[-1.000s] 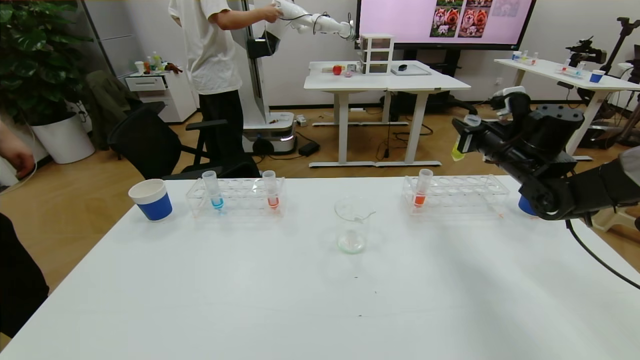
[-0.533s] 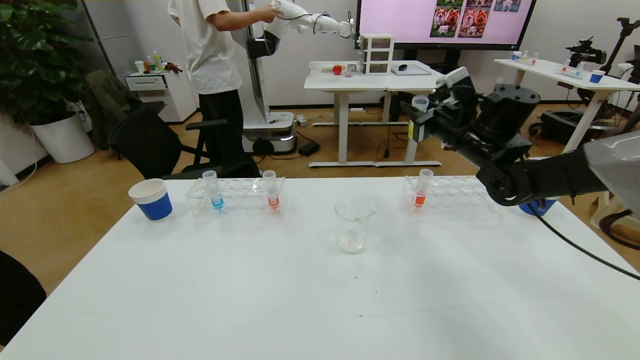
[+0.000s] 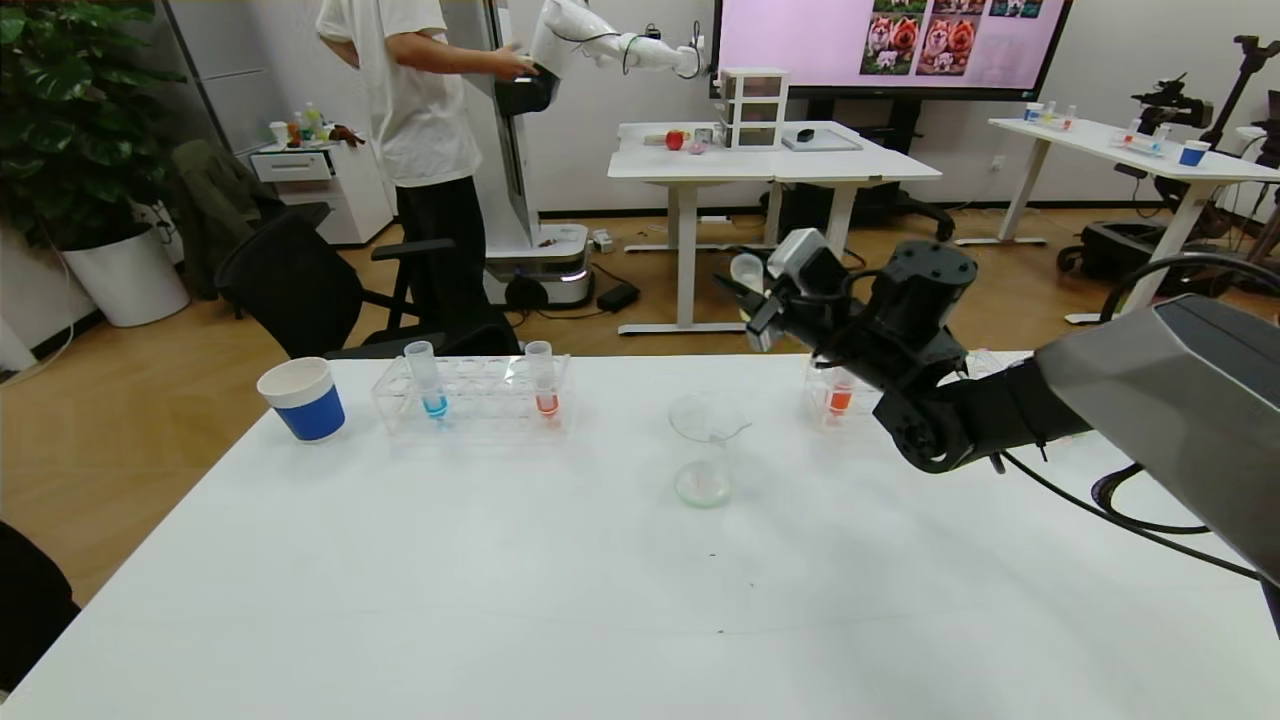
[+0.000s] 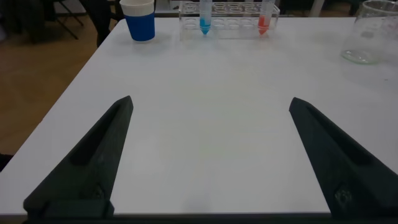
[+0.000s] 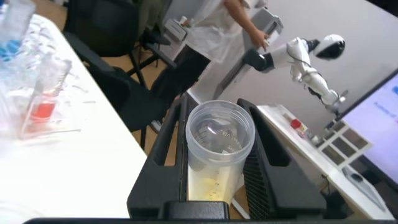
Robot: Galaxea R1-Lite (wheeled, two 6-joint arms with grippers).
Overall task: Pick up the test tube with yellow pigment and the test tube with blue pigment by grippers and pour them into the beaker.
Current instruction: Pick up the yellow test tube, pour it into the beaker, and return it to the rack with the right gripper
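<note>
The right claw (image 3: 748, 292) is clamped on the test tube with yellow pigment (image 3: 745, 272), its fingers pressed to either side of the clear wall; the right wrist view shows the tube's open mouth (image 5: 220, 132) and pale yellow liquid low down between them. Over the last second this claw has swung in from beyond the counter's far right corner, past the right rack (image 3: 905, 385), and now hangs above and just behind the beaker (image 3: 706, 447). That suggests the carry is nearly over and the yellow pour is the step in hand; the tube looks not yet tipped enough to spill, and the beaker holds only a faint film at its bottom.

The left claw (image 4: 208, 162) stays parked low over the near left part of the counter (image 3: 500, 580), its fingers (image 4: 93, 162) spread wide apart and holding nothing.

The test tube with blue pigment (image 3: 427, 381) stands upright in the left rack (image 3: 470, 395), an orange-red tube (image 3: 541, 378) a few slots along; another orange-red tube (image 3: 838, 397) sits in the right rack, partly behind the right arm. A blue-and-white paper cup (image 3: 301, 399) stands left of the left rack. Nothing lies between claw and beaker; the chief risk is tipping off-centre over so narrow a mouth
</note>
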